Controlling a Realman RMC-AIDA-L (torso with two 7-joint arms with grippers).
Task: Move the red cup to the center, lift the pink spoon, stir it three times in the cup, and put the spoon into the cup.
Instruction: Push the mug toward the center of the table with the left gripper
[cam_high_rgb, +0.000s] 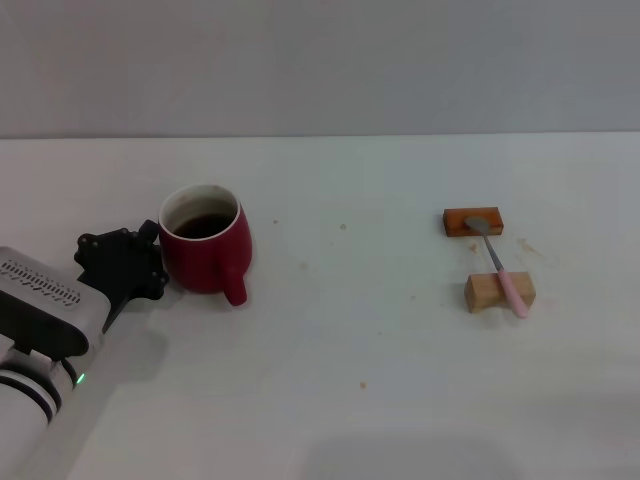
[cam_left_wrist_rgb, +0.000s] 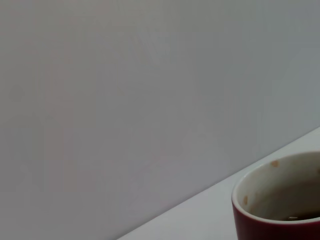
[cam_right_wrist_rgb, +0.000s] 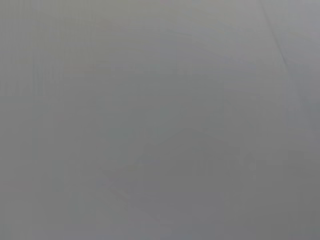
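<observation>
The red cup (cam_high_rgb: 205, 245) stands upright on the white table (cam_high_rgb: 340, 380) at the left, its handle turned toward the front and dark liquid inside. Its pale rim also shows in the left wrist view (cam_left_wrist_rgb: 278, 207). My left gripper (cam_high_rgb: 152, 262) is right against the cup's left side. The pink spoon (cam_high_rgb: 497, 262) lies at the right, its metal bowl on an orange-brown block (cam_high_rgb: 472, 221) and its pink handle across a pale wooden block (cam_high_rgb: 498, 291). My right gripper is out of view.
A grey wall (cam_high_rgb: 320, 60) rises behind the table's far edge. The table has a few small brown specks around the middle. The right wrist view shows only a plain grey surface.
</observation>
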